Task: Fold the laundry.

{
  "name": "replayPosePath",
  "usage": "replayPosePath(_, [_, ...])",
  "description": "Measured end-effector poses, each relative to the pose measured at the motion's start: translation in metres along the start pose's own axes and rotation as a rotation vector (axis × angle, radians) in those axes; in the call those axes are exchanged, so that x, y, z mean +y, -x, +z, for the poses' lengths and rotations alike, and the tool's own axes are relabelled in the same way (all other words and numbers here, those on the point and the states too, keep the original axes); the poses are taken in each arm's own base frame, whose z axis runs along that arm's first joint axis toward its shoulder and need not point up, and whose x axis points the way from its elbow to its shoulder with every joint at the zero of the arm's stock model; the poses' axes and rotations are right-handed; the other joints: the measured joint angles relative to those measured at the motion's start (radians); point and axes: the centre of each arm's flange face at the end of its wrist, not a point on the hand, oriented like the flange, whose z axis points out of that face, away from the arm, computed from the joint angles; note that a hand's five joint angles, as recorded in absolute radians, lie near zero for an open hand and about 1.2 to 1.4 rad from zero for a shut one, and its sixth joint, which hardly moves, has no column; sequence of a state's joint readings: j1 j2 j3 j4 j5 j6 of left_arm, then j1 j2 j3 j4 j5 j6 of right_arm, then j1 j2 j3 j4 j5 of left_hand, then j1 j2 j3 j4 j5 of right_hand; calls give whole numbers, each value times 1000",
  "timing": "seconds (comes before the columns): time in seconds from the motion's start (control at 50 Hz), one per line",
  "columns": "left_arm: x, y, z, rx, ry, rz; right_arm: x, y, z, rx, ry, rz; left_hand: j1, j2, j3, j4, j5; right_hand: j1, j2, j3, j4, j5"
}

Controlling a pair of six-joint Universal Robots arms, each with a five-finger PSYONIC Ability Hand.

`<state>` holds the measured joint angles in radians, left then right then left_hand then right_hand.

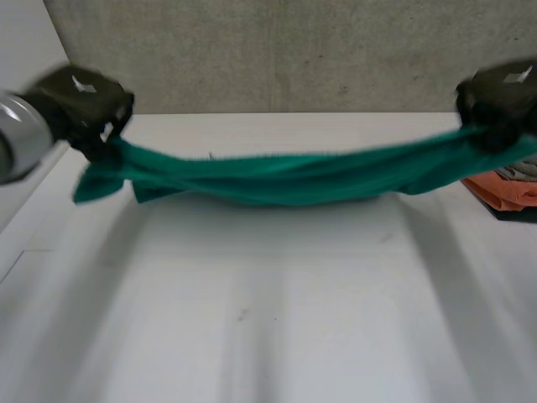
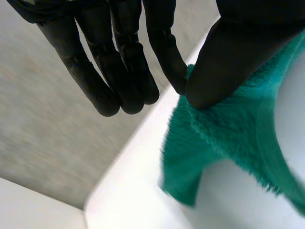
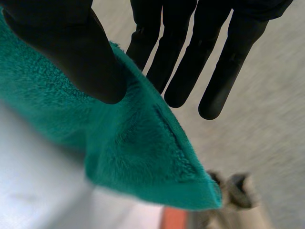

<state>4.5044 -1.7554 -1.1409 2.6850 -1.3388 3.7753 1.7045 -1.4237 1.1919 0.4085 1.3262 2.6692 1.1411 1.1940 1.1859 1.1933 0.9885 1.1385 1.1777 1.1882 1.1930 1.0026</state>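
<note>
Two black machine hands hold one green terry-cloth towel stretched between them over a white tabletop.

Head view: the left robot hand grips one end and the right robot hand the other. The towel sags between them, bunched lengthwise. An orange cloth lies just under the right robot hand.

Left wrist view: thumb and one finger pinch the towel's edge, and a corner dangles below.

Right wrist view: the thumb clamps the towel against the fingers, and a corner hangs below them.

The step looks like spreading the towel out. The next move likely calls for lowering it flat before bringing the ends together.
</note>
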Motion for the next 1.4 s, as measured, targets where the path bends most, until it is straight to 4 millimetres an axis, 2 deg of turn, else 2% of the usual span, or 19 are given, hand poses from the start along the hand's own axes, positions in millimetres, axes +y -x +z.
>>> replayPosePath(0.06, [-16, 8, -17, -26, -51, -20, -19, -9, -13, 29, -49, -5, 0, 0, 0, 0, 0, 0, 0, 0, 0, 4])
replayPosePath(0.14, [-16, 12, -15, -31, -43, -40, -23, -11, -16, 27, -46, -2, 0, 0, 0, 0, 0, 0, 0, 0, 0, 4])
replayPosePath(0.26, [14, 4, 30, 11, 80, -44, -7, 1, 5, -49, 45, -14, 0, 0, 0, 0, 0, 0, 0, 0, 0, 4])
replayPosePath(0.4, [33, 1, 98, -11, 65, -41, 9, 19, 62, -27, -7, -70, 0, 0, 1, 0, 0, 0, 0, 0, 2, 4])
replayPosePath(0.48, [14, 14, 127, -96, -91, -69, -10, 11, 95, 129, -191, -64, 0, 2, 2, 0, 0, 0, 0, 3, 4, 4])
replayPosePath(0.52, [-10, 31, 136, -187, -243, -98, -30, 0, 108, 248, -349, -25, 0, 2, 3, 0, 0, 0, 1, 3, 4, 4])
replayPosePath(0.62, [-74, 77, 120, -406, -592, -176, -81, -28, 110, 447, -714, 85, 0, 2, 3, 1, 0, 0, 1, 3, 4, 4])
replayPosePath(0.74, [-95, 91, 103, -463, -692, -219, -102, -28, 101, 440, -828, 106, 0, 2, 3, 1, 0, 0, 1, 3, 4, 8])
replayPosePath(0.82, [-77, 78, 112, -413, -605, -227, -91, -15, 103, 354, -751, 89, 0, 2, 3, 1, 0, 0, 1, 3, 4, 8])
replayPosePath(0.94, [-20, 51, 134, -320, -402, -226, -48, 15, 112, 196, -547, 73, 0, 2, 3, 1, 0, 0, 1, 3, 4, 8])
replayPosePath(1.04, [55, 15, 153, -221, -170, -199, 29, 54, 120, 30, -275, 60, 0, 2, 3, 1, 0, 0, 1, 3, 4, 8])
replayPosePath(1.08, [72, 6, 155, -197, -117, -187, 46, 63, 120, 0, -220, 53, 0, 2, 3, 1, 0, 0, 1, 3, 4, 8])
replayPosePath(1.12, [107, -13, 158, -143, -7, -153, 83, 82, 118, -62, -100, 28, 0, 2, 3, 1, 0, 0, 1, 3, 4, 8])
replayPosePath(1.18, [140, -31, 158, -82, 105, -107, 121, 100, 112, -124, 18, -14, 0, 2, 3, 1, 0, 0, 1, 3, 4, 8])
replayPosePath(1.26, [167, -44, 156, -17, 197, -54, 147, 113, 101, -174, 109, -58, -34, -52, -46, -54, -32, 0, 1, 3, 4, 8])
replayPosePath(1.3, [173, -47, 155, 6, 218, -33, 153, 117, 95, -190, 137, -71, -335, -354, -330, -340, -308, 0, 1, 3, 4, 8])
replayPosePath(1.32, [175, -47, 154, 12, 223, -28, 155, 118, 92, -195, 147, -73, -335, -354, -330, -340, -308, 0, 1, 3, 4, 8])
replayPosePath(1.34, [175, -46, 153, 14, 225, -25, 156, 118, 91, -195, 151, -73, -611, -623, -611, -613, -581, 0, 1, 3, 4, 8])
replayPosePath(1.4, [174, -43, 151, 13, 224, -24, 155, 118, 88, -194, 155, -68, -696, -711, -695, -711, -681, 0, 1, 3, 4, 8])
